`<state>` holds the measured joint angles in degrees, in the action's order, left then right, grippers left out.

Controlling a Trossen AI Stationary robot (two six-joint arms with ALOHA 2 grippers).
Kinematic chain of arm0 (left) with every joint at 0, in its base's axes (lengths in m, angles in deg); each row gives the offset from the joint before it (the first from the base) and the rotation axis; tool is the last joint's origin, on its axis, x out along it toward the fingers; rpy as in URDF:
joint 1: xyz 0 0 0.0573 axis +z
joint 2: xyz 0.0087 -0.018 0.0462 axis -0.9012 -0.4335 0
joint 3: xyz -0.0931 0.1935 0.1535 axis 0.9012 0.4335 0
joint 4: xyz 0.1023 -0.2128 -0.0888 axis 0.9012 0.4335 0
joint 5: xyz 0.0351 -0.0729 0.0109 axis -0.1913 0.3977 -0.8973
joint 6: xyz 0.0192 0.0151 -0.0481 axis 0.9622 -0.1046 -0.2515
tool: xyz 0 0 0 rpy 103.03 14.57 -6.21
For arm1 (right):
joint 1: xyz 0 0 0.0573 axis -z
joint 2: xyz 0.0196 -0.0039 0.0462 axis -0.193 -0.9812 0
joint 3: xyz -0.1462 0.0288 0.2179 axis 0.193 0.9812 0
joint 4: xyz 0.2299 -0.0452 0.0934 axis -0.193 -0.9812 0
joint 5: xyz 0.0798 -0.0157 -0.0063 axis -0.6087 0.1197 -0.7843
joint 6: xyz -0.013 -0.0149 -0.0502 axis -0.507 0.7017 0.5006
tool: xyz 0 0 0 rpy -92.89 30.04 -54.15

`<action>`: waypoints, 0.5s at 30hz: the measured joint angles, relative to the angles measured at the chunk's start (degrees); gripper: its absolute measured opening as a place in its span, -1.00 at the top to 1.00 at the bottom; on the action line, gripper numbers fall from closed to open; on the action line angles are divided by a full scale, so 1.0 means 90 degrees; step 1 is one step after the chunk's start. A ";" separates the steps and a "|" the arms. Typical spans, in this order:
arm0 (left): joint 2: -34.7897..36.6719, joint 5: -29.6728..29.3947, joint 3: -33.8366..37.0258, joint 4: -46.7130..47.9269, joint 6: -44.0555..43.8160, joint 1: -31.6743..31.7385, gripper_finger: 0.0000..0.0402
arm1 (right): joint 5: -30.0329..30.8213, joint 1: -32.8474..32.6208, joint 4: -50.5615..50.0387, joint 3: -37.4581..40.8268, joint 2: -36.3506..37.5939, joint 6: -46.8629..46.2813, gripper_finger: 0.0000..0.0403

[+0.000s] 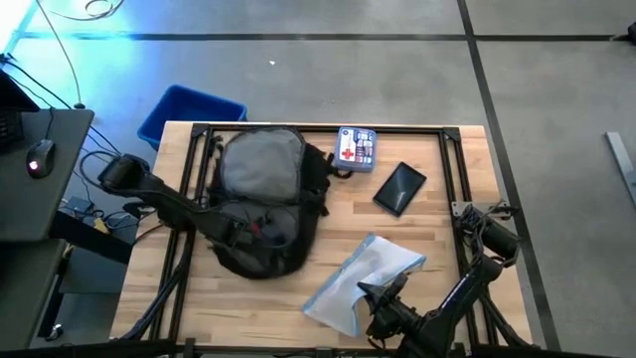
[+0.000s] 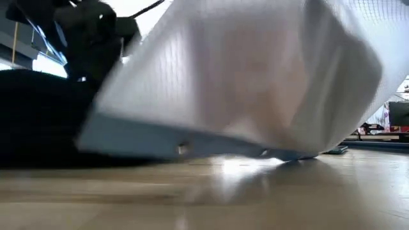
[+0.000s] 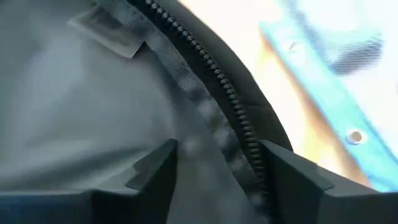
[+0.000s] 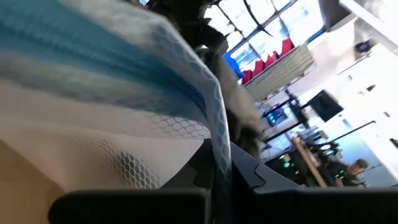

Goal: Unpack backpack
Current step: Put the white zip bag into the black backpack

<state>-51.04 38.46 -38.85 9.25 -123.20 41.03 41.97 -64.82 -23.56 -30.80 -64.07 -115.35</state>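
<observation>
The black backpack (image 1: 263,199) lies on the table's left half, unzipped, with its grey lining (image 1: 260,164) showing. My left gripper (image 1: 260,231) is open at the near end of the backpack's opening. In the left wrist view its fingers (image 3: 155,174) stand on either side of the zipper rim (image 3: 233,118), above the lining. My right gripper (image 1: 370,291) is shut on a clear mesh pouch with a blue edge (image 1: 363,278), near the table's front. In the low view the pouch (image 2: 255,70) fills most of the picture. My right gripper pinches the pouch's mesh wall at its near side (image 4: 219,149) between its two fingers, coming nearly level from the table's near right. The pouch spreads away from the fingers toward the far left. Its blue edge (image 2: 192,144) hangs low over the table; whether it touches, I cannot tell.
A white and blue first-aid box (image 1: 356,147) and a flat black device (image 1: 399,187) lie on the far right part of the table. A blue bin (image 1: 189,114) stands on the floor past the far left corner. Bare wood (image 1: 447,239) shows at the right.
</observation>
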 joint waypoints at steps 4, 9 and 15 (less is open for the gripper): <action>-0.0753 0.0364 -0.0033 -0.1706 0.0562 -0.0003 0.28 | 0.0428 -0.0125 -0.0465 -0.0447 0.0017 0.0000 1.00; -0.1169 0.1459 -0.0660 -0.1820 0.1213 -0.0174 0.42 | 0.1106 -0.0298 -0.0825 -0.1407 0.0024 0.0622 1.00; -0.0568 0.1286 -0.2388 0.1433 0.2152 -0.1060 0.49 | 0.1363 -0.0351 -0.0934 -0.2547 0.0034 0.1718 1.00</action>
<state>-56.15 50.04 -60.34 22.14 -103.83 31.49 54.23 -67.98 -31.96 -53.72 -63.77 -99.89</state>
